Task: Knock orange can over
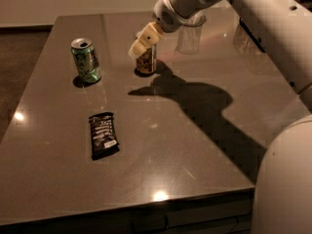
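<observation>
The orange can [146,61] stands upright on the grey table [195,145], a little left of the middle at the back. Its top is hidden behind my gripper [139,44], whose cream-coloured fingers reach down from the upper right and are open in front of the can's upper part. The white arm runs from the gripper to the right edge of the view.
A green-and-white patterned can [87,60] stands upright left of the orange can. A dark snack packet [103,135] lies flat nearer the front left. A clear glass cup [190,33] stands behind the gripper. The table's front edge runs along the bottom.
</observation>
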`<state>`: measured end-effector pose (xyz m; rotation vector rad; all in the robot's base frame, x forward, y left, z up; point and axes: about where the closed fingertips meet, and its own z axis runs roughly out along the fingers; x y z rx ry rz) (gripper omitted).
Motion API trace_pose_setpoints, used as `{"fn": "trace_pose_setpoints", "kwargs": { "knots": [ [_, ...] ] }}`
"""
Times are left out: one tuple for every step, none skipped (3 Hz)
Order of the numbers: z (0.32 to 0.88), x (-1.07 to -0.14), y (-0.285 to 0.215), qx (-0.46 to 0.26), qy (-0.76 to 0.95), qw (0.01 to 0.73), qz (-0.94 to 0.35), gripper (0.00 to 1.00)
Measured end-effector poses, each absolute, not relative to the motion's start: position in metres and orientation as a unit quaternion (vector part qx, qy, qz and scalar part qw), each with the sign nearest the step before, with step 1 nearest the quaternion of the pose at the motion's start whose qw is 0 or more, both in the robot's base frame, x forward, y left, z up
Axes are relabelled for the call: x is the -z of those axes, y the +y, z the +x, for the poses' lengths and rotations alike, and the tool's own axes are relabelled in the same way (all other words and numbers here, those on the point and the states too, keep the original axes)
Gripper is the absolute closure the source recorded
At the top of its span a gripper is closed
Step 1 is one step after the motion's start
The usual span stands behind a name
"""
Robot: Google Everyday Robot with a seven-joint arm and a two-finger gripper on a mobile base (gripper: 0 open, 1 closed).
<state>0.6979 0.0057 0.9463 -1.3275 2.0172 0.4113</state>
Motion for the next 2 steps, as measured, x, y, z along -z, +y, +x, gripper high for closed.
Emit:
{"fn": "trace_pose_setpoints", "kwargs": {
  "knots": [
    [0.709,-0.940,0.000,-0.164,0.780,0.343,-0.496,0.00],
    [0.716,-0.927,-0.004,-0.170,0.786,0.339,-0.488,0.00]
  ]
}}
